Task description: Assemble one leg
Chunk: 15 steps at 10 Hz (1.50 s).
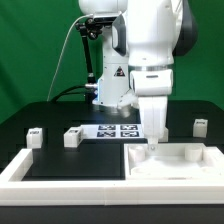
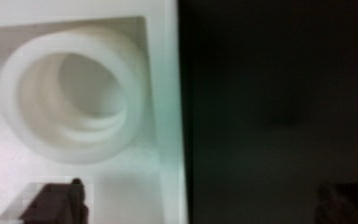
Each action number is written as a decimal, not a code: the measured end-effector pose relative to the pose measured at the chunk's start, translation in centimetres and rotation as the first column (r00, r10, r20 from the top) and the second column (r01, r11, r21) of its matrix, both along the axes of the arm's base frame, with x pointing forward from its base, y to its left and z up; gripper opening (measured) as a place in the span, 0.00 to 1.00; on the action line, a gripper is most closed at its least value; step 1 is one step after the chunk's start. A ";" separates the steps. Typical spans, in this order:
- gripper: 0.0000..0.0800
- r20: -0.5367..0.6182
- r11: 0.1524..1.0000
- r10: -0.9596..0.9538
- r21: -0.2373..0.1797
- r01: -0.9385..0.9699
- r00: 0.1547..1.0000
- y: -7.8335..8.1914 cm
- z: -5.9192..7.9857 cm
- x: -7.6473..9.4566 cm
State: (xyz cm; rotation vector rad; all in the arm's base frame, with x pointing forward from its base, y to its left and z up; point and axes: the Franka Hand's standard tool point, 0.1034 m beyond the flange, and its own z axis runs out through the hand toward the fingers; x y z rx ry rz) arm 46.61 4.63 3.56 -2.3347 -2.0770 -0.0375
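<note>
Four small white legs with square tags stand on the black table in the exterior view: one at the far left (image 1: pixel 35 137), one beside it (image 1: pixel 72 138), one partly hidden behind the gripper and one at the right (image 1: pixel 201 126). My gripper (image 1: pixel 152 142) is low over the far left corner of the large white tray-like part (image 1: pixel 185 160), close to the leg partly hidden behind it. In the wrist view the gripper (image 2: pixel 199 205) is open, with its dark fingertips (image 2: pixel 55 202) wide apart. They straddle the edge of the white part, whose round recess (image 2: pixel 69 105) shows close by. Nothing is held.
The marker board (image 1: pixel 115 130) lies behind the tray-like part, near the arm's base. A thick white rim (image 1: pixel 40 168) runs along the front and the exterior view's left of the table. A black cable hangs behind the arm.
</note>
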 end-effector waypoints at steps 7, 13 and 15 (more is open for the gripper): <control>0.81 0.004 0.947 -0.322 -0.001 0.322 0.947 0.3 1.5 -0.7; 0.81 -0.058 0.423 -0.905 -0.007 0.906 0.422 3.4 1.2 -4.6; 0.81 -0.074 0.201 -0.977 -0.022 0.979 0.199 5.8 1.2 -5.1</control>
